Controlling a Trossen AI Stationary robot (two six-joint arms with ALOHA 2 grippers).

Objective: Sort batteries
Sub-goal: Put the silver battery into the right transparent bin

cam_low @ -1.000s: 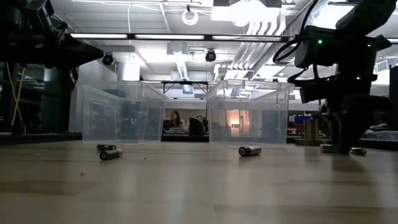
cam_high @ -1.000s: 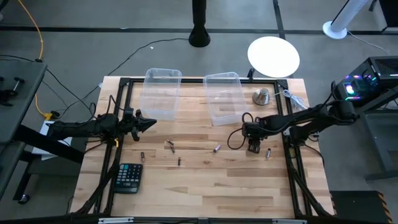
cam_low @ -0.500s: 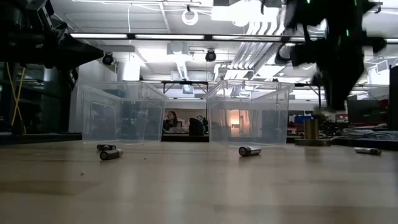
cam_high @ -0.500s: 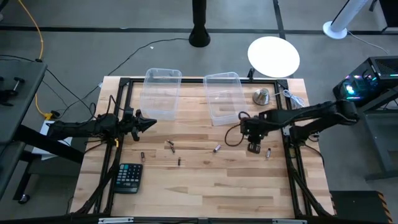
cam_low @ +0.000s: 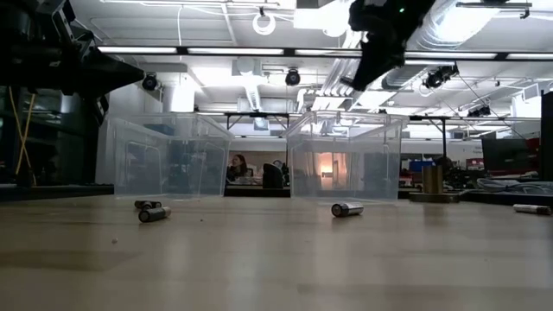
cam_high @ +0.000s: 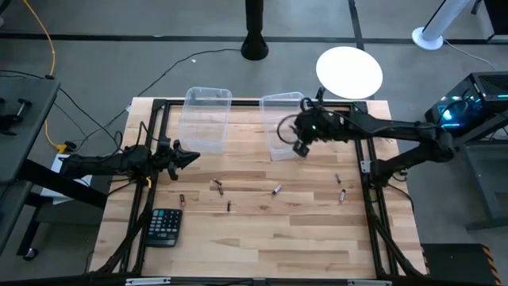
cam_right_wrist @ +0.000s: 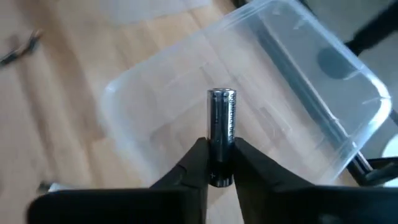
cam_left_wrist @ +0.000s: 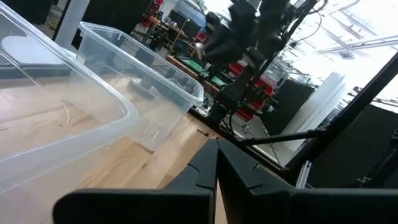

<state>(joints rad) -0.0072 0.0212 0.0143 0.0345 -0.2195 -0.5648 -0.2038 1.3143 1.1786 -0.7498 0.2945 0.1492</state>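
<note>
My right gripper (cam_high: 300,148) hovers over the near end of the right clear bin (cam_high: 283,123), shut on a dark battery with a silvery end (cam_right_wrist: 221,121); in the low view it sits high above that bin (cam_low: 358,79). Several other batteries lie on their sides on the wood: (cam_high: 182,199), (cam_high: 217,186), (cam_high: 229,206), (cam_high: 277,189), (cam_high: 337,179), (cam_high: 342,195); four show in the low view (cam_low: 154,213), (cam_low: 347,209). My left gripper (cam_high: 190,157) waits shut at the table's left, near the left clear bin (cam_high: 206,119). My right gripper pinches the battery between its two fingertips (cam_right_wrist: 198,163) by one end (cam_right_wrist: 221,163). The battery lies along the fingers, and its free silvery end (cam_right_wrist: 222,95) sticks out past them toward the bin below. The fingers slant downward, and the battery is lifted clear.
A dark calculator (cam_high: 163,226) lies at the near left. A metal bell-shaped object (cam_high: 333,122) stands right of the right bin. A black frame runs along the table's sides and far edge. Bare wood lies between the bins and the near edge.
My right gripper has risen from the table near the right side, lifting a battery clear. It has swung toward the far edge and the left, ending above the right bin. One battery that it stood over now shows on the wood.
</note>
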